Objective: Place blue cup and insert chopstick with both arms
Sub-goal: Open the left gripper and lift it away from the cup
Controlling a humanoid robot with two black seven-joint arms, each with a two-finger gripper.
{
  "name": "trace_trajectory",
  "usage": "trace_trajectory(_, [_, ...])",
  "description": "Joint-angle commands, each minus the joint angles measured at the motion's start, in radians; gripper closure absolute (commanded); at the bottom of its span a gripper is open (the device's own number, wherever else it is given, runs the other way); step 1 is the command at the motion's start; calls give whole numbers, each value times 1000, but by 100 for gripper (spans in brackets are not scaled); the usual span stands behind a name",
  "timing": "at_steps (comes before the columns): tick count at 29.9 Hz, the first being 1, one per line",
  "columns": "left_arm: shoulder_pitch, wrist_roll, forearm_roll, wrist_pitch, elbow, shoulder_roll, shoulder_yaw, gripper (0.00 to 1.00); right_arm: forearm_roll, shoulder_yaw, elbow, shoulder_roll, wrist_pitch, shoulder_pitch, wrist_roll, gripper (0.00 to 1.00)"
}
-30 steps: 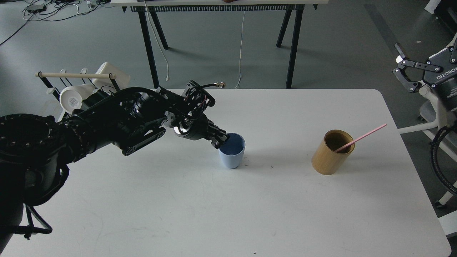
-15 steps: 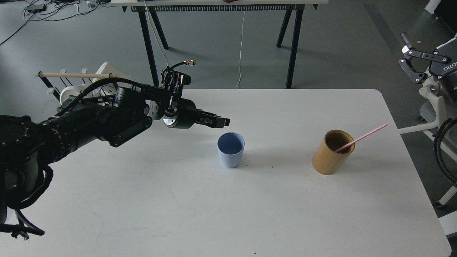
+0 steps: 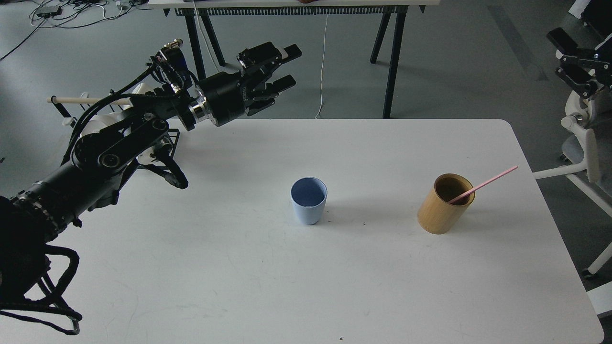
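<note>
Head view is showing the small light-blue tapered cup (image 3: 309,206) standing free; left claw (image 3: 282,67) is gaping empty; right claw (image 3: 571,57) unreadable; thin pale-pink chopstick (image 3: 483,184) is awaiting a mid-shaft pinch

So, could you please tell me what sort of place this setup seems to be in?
Most likely a robotics lab or workshop. The white table stands on a bare grey floor, loose cables trail across that floor at the far left, and a trestle-legged workbench stands behind.
</note>
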Motion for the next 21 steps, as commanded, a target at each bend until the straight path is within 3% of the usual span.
trace_trajectory(1, [50, 0, -42, 0, -134, 84, -106, 16, -59, -4, 14, -53, -40, 4, 0, 1])
trace_trajectory(5, [80, 0, -123, 0, -214, 137, -195, 16, -51, 4, 23, -102, -34, 7, 0, 1])
trace_trajectory(15, [118, 0, -175, 0, -214, 184, -206, 14, -106, -17, 49, -139, -69, 5, 0, 1])
trace_trajectory(21, [133, 0, -175, 0, -214, 190, -206, 13, -460, -63, 124, -187, -247, -2, 0, 1])
